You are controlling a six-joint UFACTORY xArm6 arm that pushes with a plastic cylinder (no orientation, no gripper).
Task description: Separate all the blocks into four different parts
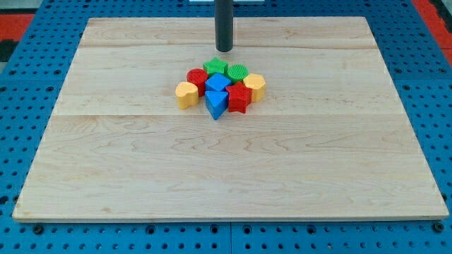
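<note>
Several blocks sit packed in one cluster a little above the board's middle. A green star (215,67) and a green round block (237,73) are at the cluster's top. A red round block (196,78) is at the left, a yellow block (187,94) further left. A blue block (217,84) is in the middle, a blue triangular block (217,104) at the bottom. A red block (239,99) and a yellow hexagon (254,87) are on the right. My tip (224,50) stands just above the green star, apart from it.
The wooden board (106,176) lies on a blue perforated table (21,85). Red areas show at the view's top corners.
</note>
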